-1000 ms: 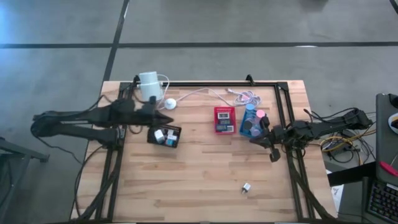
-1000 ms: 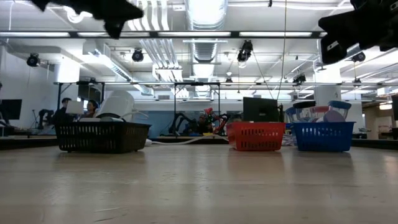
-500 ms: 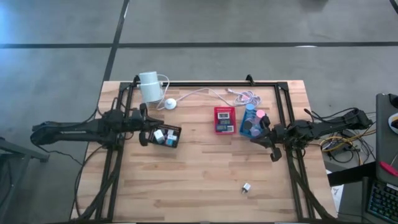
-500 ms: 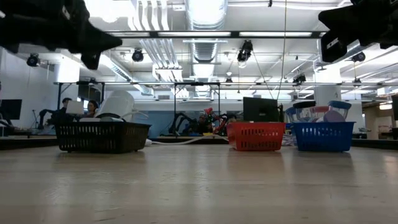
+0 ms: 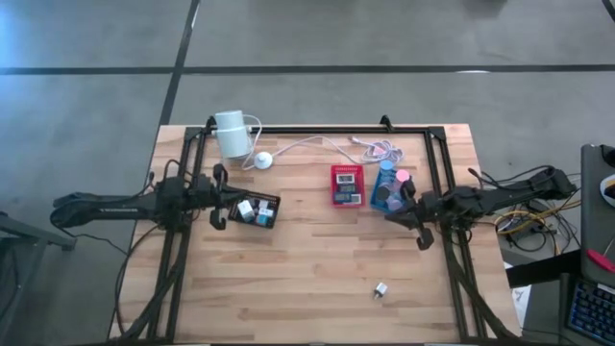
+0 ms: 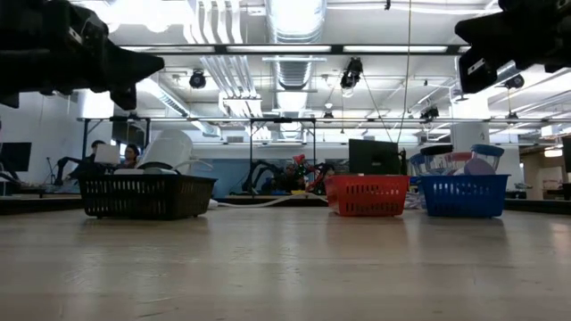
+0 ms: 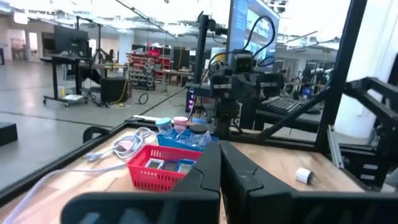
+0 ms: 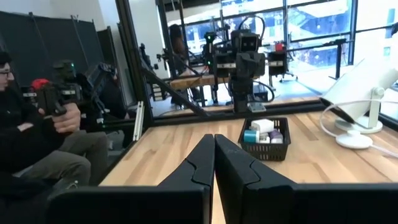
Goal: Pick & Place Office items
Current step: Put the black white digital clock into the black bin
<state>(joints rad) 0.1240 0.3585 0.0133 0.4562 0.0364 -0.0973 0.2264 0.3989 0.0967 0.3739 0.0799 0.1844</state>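
Both arms are hanging raised above the table, neither carrying anything. The left gripper [image 5: 217,185] is sitting just beside the black tray [image 5: 272,217], on its outer side, fingers [image 7: 205,171] pressed together with nothing between them. The right gripper [image 5: 420,213] is hovering just beside the blue tray [image 5: 376,199], jaws likewise closed and empty, as the right wrist view shows. Most office items are already lying sorted by tray: white and teal pieces [image 5: 253,210] in the black tray, flat pieces in the red tray [image 5: 347,169], and round pink and dark ones in the blue tray, presumably so each kind gets its own bin. One loose white piece [image 5: 381,288] is lying alone on the bare wood near the front edge, well apart from both grippers, nearer the right one. Judging by this, the sorting is nearly finished and that stray piece is what remains. A white cylinder [image 5: 230,132] with cable is standing at the far edge. A seated person [image 8: 37,134] is showing beyond the table.
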